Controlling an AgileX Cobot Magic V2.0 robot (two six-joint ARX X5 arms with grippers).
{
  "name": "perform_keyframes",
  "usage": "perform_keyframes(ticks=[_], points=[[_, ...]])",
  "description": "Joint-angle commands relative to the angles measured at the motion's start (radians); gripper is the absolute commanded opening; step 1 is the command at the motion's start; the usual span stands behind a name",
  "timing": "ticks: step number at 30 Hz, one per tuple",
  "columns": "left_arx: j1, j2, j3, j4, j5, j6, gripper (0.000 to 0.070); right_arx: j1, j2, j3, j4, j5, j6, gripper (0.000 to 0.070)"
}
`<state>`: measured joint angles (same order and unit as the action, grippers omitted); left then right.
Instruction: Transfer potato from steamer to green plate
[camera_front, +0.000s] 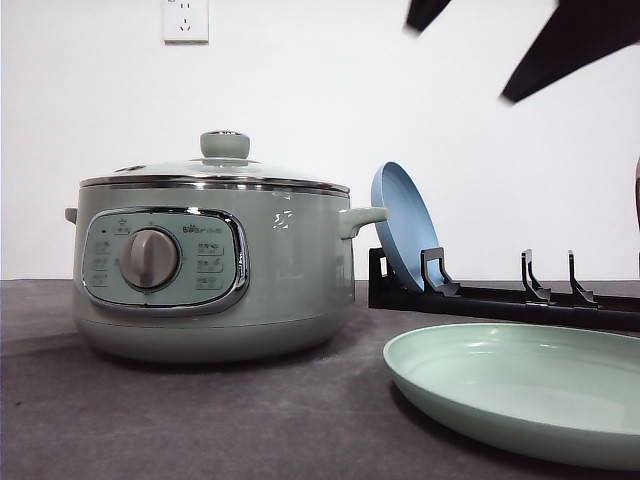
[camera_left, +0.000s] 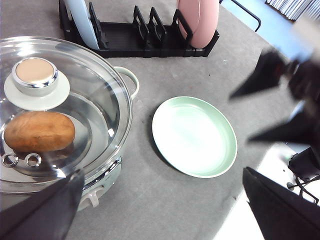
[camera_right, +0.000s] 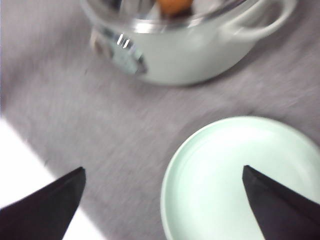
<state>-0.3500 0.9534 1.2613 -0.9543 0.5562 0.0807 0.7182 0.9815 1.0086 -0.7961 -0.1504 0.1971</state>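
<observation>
The potato (camera_left: 39, 131) lies inside the steamer (camera_front: 215, 270) under the closed glass lid (camera_left: 60, 107), and the green plate (camera_left: 194, 136) waits beside. Both the left gripper (camera_left: 162, 210) and the right gripper (camera_right: 162, 200) are wide open, holding nothing. It is better to grasp the lid knob (camera_left: 34, 75) squarely and lift straight up

The glass lid (camera_left: 60, 105) covers the potato (camera_left: 39, 131) (blocking reach from above); green plate (camera_left: 194, 136) lies bare.

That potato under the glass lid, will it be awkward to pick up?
Probably somewhat. The potato is oval and rounded, so it may roll once set on the smooth green plate. Its matte skin should grip fairly well, and it looks solid, likely stiff rather than squashy.
</observation>
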Motion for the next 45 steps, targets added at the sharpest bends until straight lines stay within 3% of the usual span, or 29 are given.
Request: perform_keyframes(ticks=[1, 6, 11, 14, 20, 31, 45], points=[[-0.005, 0.012, 0.026, 0.007, 0.010, 0.011, 0.0636, -0.034, -0.017, 0.023, 0.005, -0.019, -0.059, 0.0666], [-0.005, 0.015, 0.026, 0.006, 0.010, 0.011, 0.0636, -0.151, -0.090, 0.025, 0.014, -0.035, -0.108, 0.0666], [-0.005, 0.015, 0.026, 0.006, 0.010, 0.011, 0.0636, -0.215, -0.147, 0.025, 0.035, -0.099, -0.101, 0.0665], [-0.005, 0.015, 0.026, 0.006, 0.010, 0.011, 0.0636, -0.219, -0.177, 0.025, 0.037, -0.142, -0.066, 0.0665], [-0.005, 0.015, 0.026, 0.006, 0.010, 0.011, 0.0636, -0.216, -0.236, 0.014, 0.026, -0.137, -0.026, 0.0664], [-0.005, 0.016, 0.026, 0.006, 0.010, 0.013, 0.0636, -0.217, -0.351, -0.007, -0.039, -0.103, -0.022, 0.0664], [-0.005, 0.032, 0.026, 0.036, 0.007, 0.020, 0.0636, -0.216, -0.357, -0.007, 0.003, -0.111, -0.021, 0.0664]])
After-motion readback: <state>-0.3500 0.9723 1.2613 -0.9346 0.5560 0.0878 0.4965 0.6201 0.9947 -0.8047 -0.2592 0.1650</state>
